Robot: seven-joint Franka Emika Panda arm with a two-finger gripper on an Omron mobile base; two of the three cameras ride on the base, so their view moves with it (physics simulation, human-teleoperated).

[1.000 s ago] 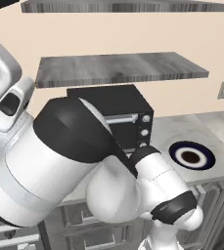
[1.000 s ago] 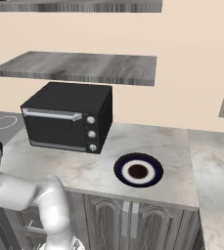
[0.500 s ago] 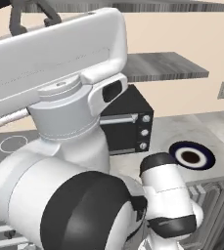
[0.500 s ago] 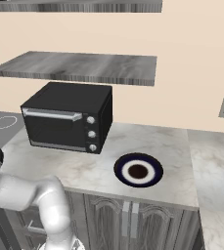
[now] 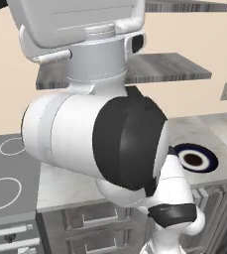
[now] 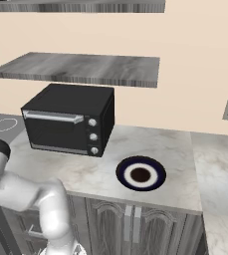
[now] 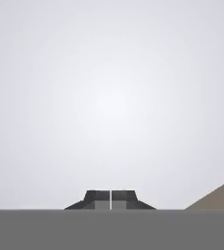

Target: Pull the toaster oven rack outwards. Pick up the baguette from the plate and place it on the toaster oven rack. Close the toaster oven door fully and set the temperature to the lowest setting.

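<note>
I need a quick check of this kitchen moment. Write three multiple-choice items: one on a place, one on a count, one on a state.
1. Where is the plate relative to the toaster oven, in the right base view?
A. On top of it
B. On the counter to its right
C. On the shelf

2. How many knobs does the oven front show?
A. One
B. Three
C. Five

3. The toaster oven door is:
A. Shut
B. Hanging fully open
C. Removed

Answers: 1 B, it lies on the counter beside the oven; 2 B, three in a column; 3 A, the panel sits flush, handle on top.

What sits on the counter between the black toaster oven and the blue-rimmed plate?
Nothing: in the right base view, bare marbled counter separates the black toaster oven from the round blue-rimmed plate.
</note>
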